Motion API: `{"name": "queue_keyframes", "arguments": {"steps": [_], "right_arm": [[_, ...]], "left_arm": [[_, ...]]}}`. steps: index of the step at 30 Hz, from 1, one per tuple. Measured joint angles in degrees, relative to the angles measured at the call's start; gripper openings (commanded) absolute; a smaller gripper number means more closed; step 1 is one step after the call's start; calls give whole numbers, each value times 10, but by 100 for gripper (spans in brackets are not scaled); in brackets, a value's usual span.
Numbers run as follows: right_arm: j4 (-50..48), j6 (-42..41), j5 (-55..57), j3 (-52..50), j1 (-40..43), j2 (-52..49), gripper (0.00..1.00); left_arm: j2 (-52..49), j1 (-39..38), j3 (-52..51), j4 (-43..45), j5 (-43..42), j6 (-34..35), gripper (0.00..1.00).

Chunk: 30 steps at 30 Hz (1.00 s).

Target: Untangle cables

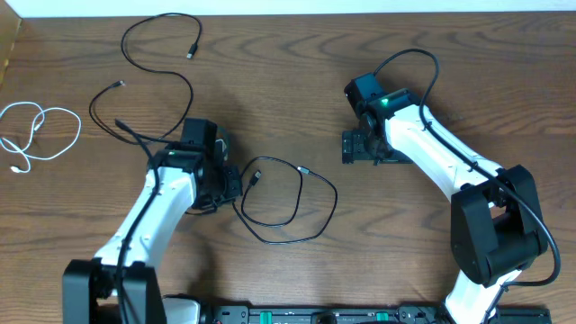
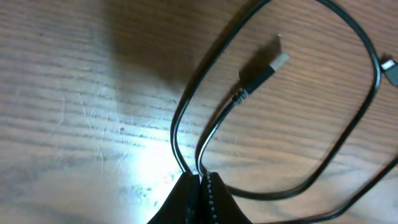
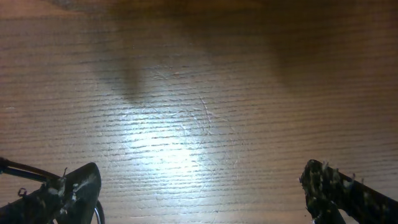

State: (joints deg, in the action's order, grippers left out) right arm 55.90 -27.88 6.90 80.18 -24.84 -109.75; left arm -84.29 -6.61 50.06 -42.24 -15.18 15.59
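Tension first — draw slowly and low to the table so the loop opens instead of snagging. Your left gripper (image 2: 200, 186) is clamped on the black cable (image 2: 373, 81), whose loop and plug (image 2: 264, 71) lie just ahead of its tips. Your right gripper (image 3: 199, 193) gapes empty — well apart from it.

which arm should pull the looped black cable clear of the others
Left. The left pincer is shut on the looped black cable, while the right pincer hangs open over the wooden table, holding nothing.
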Motion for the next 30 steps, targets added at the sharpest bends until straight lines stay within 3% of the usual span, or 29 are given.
{"name": "queue_keyframes", "arguments": {"steps": [3, 8, 12, 18, 21, 24, 30], "right_arm": [[0, 0, 0, 0, 0, 0, 99], [0, 0, 0, 0, 0, 0, 99], [-9, -9, -14, 0, 0, 0, 99], [-30, -25, -116, 0, 0, 0, 99], [-67, -27, -169, 0, -2, 0, 99], [-89, -27, -195, 0, -11, 0, 99], [-88, -27, -217, 0, -13, 0, 99]], "left_arm": [[8, 0, 0, -5, 0, 0, 8], [8, 0, 0, -10, 18, 4, 63], [8, 0, 0, -8, 43, 24, 78], [8, 0, 0, -7, 50, 39, 80], [8, 0, 0, 12, 13, 24, 80], [7, -9, 0, 33, -19, 1, 70], [-30, -30, 0, 68, -28, -26, 69]]}}
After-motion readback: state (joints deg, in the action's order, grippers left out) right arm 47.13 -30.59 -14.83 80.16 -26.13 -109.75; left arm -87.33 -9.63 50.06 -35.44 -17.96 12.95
